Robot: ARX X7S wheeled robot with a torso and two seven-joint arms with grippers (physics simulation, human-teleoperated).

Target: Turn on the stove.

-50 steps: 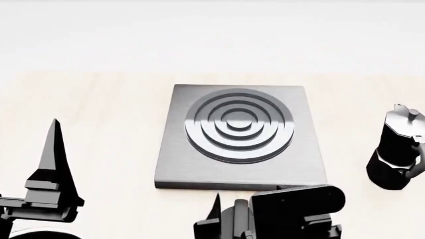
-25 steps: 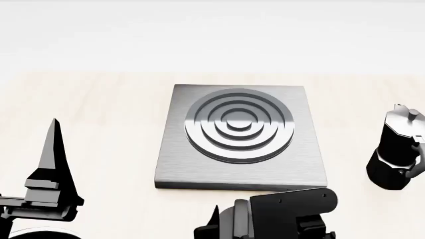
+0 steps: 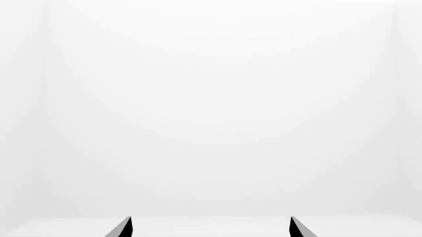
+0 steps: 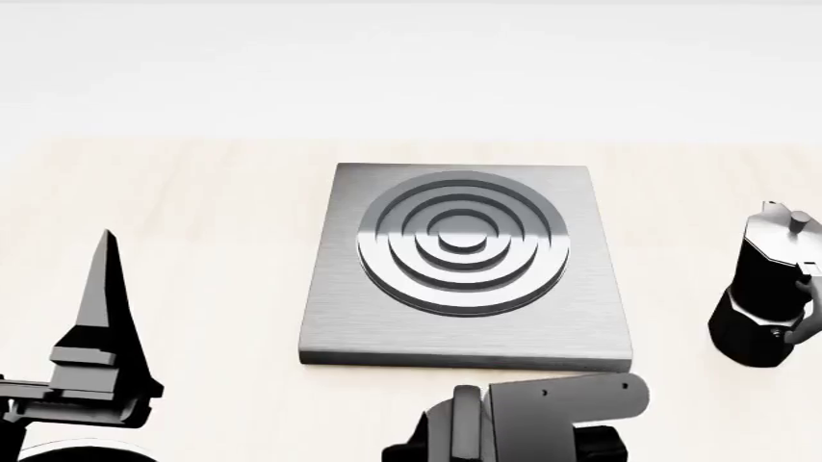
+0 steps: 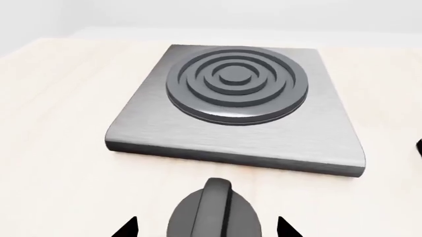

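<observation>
Now the right pincer (image 5: 205, 228) is seen withdrawn nearer, spread around the knob (image 5: 212, 212); stove (image 4: 467, 265) unmoved.

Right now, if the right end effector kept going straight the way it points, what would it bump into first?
Probably the small black round ridged knob, between the right end effector's tips, before the grey metal stove slab. Depth is unclear.

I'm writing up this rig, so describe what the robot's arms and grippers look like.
Both are glossy black and grey, with no visible cables or markings. The left gripper ends in long, tapered, blade-like black fingers on a blocky stepped base. The right gripper shows pointed black fingertips behind a rounded grey wrist housing.
</observation>
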